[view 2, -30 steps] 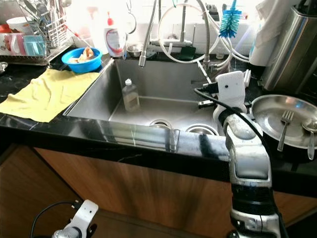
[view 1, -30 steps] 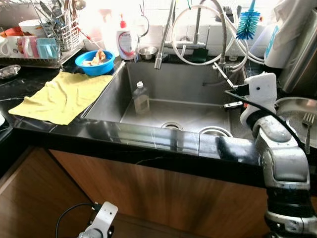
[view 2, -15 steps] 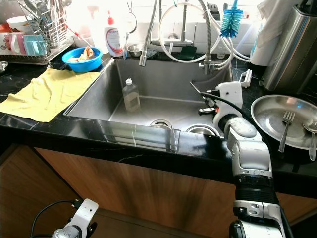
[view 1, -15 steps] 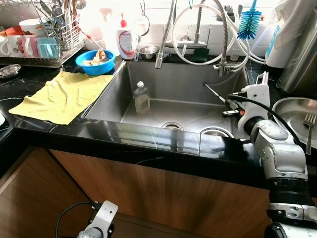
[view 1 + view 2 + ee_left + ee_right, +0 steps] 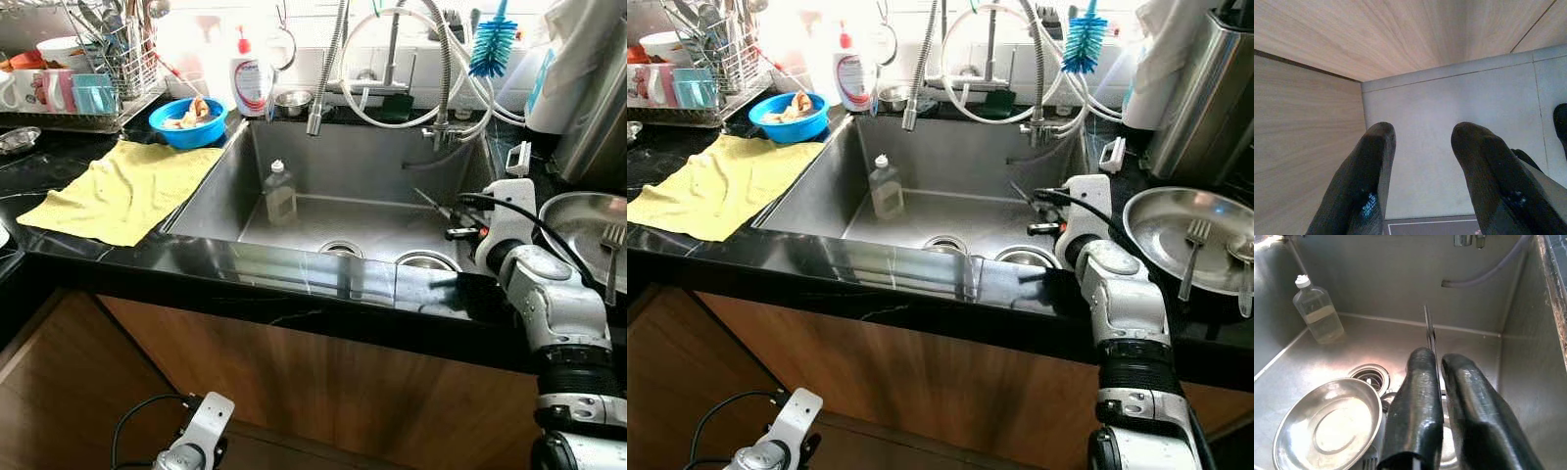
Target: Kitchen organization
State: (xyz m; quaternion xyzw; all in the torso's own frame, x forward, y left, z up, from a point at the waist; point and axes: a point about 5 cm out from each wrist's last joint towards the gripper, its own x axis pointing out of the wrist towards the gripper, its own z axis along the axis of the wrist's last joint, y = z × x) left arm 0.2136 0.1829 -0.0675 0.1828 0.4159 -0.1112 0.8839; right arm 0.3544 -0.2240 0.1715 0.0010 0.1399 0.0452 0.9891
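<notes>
Lowering into the sink (image 5: 382, 186), the right gripper (image 5: 1437, 377) has dropped from above counter height a second ago to about the level of the rim. Its 2 fingers (image 5: 1420, 396) are pinched nearly together on a thin metal utensil (image 5: 1428, 328), whose slim shaft sticks out ahead of the tips; which kind of utensil it is cannot be told. Below and to one side of the jaws lies a steel bowl (image 5: 1327, 423) on the sink floor, with the drain (image 5: 1369, 376) just beyond it. Farther ahead, near the far corner, stands a small bottle (image 5: 1317, 316), well apart from the jaws.

That descent suggests the utensil is being carried down to be set in the sink, probably beside or in the bowl; release has not yet come. On the counter by the right arm, a plate (image 5: 1171, 240) with a fork (image 5: 1190, 250) waits, likely next.

The left gripper (image 5: 1422, 171) hangs low by the cabinet, its 2 fingers spread apart and empty, facing pale floor.
</notes>
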